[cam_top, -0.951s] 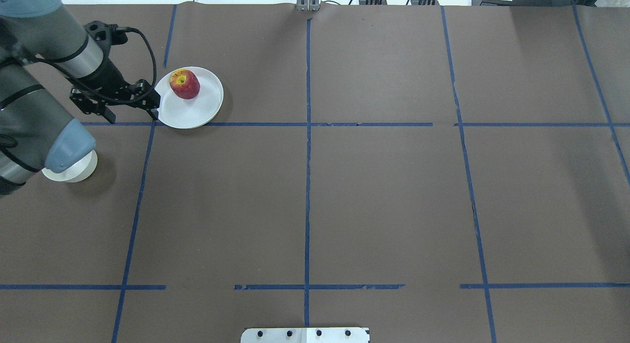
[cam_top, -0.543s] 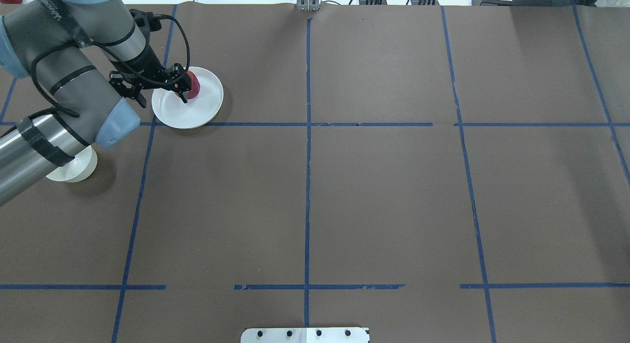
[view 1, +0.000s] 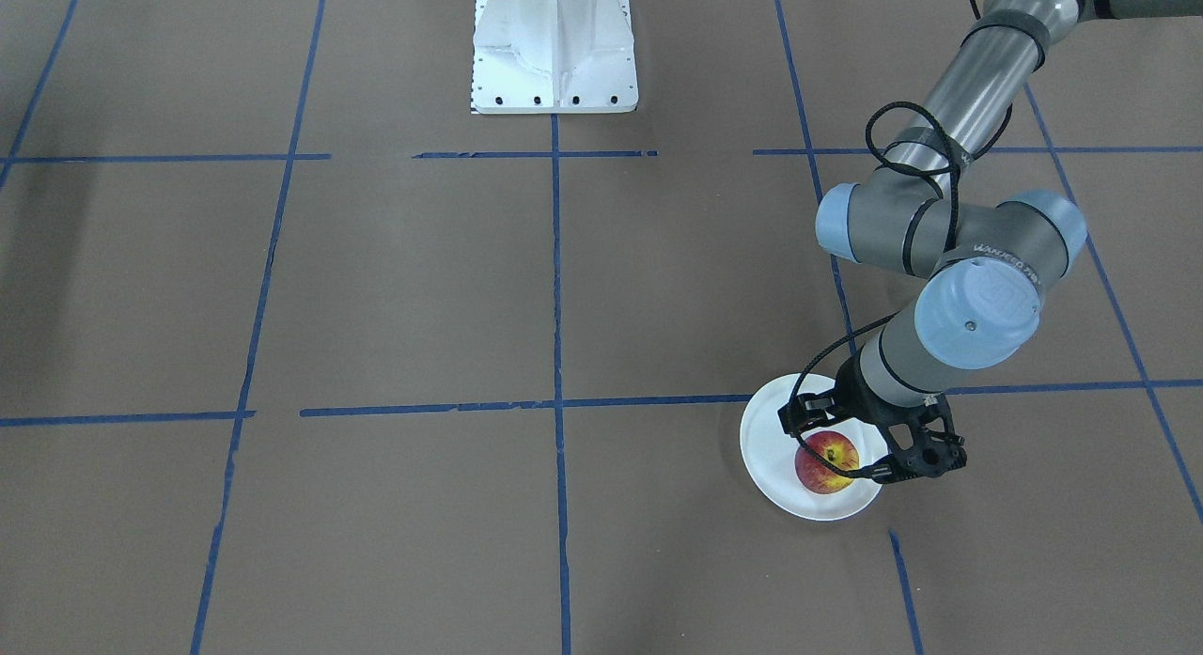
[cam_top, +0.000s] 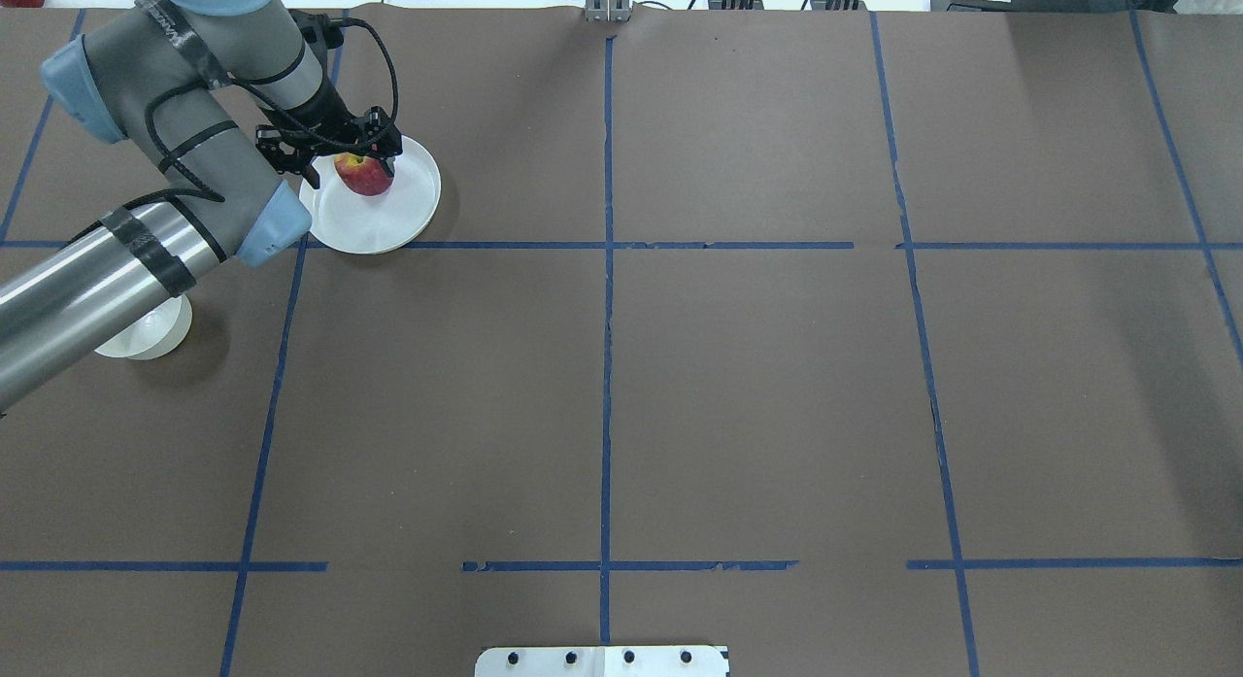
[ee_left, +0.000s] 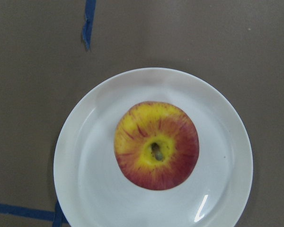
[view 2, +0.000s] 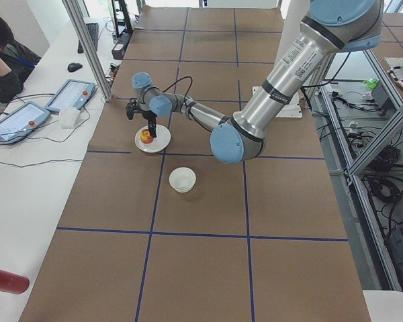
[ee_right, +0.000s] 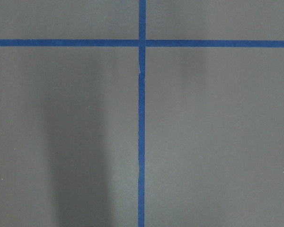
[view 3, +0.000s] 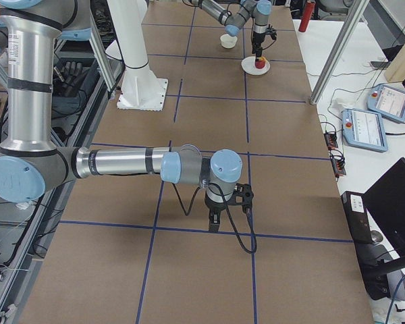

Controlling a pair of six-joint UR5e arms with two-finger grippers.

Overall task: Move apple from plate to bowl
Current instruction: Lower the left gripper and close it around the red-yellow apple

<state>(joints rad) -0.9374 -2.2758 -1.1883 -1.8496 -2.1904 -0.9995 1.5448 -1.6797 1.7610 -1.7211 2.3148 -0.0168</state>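
The red and yellow apple [cam_top: 367, 177] lies stem dimple up on the flat white plate [cam_top: 388, 220] at the table's far left. It also shows in the front view [view 1: 826, 463] and fills the middle of the left wrist view [ee_left: 156, 145]. My left gripper [cam_top: 350, 160] hangs open right over the apple, one finger on each side, not touching it. The small deep bowl [cam_top: 146, 335] stands empty nearer the robot, partly hidden under my left forearm. My right gripper [view 3: 227, 206] shows only in the right side view, low over bare table; I cannot tell its state.
Brown paper with blue tape lines [cam_top: 607, 269] covers the table. The robot's white base plate [view 1: 554, 44] sits at the near middle edge. An operator [view 2: 3, 50] sits beyond the table's far side with tablets [view 2: 70, 94].
My left arm has swung from the left of the plate to over it. The open gripper now stands over the apple. Apple, plate and bowl have not moved.
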